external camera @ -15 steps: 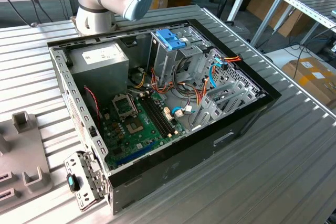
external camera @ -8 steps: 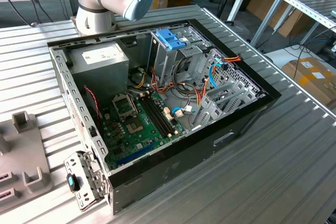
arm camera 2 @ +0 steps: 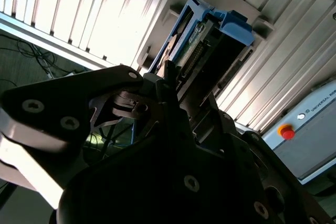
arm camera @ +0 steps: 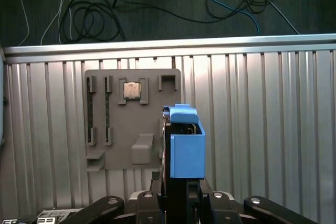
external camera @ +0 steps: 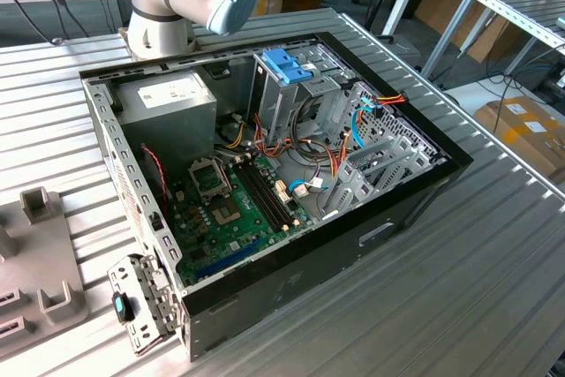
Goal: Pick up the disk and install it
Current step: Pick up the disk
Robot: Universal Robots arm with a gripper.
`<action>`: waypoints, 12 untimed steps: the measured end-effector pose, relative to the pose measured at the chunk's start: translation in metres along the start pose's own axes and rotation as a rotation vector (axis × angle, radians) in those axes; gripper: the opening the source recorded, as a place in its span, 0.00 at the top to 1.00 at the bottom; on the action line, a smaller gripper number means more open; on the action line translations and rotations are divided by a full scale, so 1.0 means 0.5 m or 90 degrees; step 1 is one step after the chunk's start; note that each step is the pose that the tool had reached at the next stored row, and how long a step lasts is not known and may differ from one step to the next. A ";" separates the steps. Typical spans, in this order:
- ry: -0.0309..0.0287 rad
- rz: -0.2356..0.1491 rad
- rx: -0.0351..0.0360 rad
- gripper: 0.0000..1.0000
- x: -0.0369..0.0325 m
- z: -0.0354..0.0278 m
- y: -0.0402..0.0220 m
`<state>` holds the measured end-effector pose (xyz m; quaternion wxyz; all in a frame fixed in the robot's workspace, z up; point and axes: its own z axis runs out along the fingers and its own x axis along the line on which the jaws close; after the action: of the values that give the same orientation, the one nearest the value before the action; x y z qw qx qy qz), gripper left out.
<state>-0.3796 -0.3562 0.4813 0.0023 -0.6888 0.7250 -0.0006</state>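
The claw (arm camera: 179, 186) is gripping one end of the flat silver-grey hard drive in its light-blue plastic carrier (arm camera: 186, 150), its long axis pointing straight out from the claw.

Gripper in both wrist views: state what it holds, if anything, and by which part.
The gripper appears to hold the disk, clamped by its end nearest the wrist.

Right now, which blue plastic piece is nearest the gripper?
The carrier framing the disk, standing just in front of the gripper. The other, the blue latch, sits atop the drive cage in the exterior view.
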 end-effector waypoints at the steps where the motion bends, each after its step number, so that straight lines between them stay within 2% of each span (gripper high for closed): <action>1: 0.0000 0.000 0.0000 0.65 0.000 0.000 -0.001; 9: 0.0000 0.000 0.0000 0.65 -0.001 0.000 -0.024; 12: 0.0000 0.000 0.0000 0.65 -0.002 0.000 -0.041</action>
<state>-0.3592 -0.3562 0.4813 0.0023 -0.6888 0.7250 -0.0006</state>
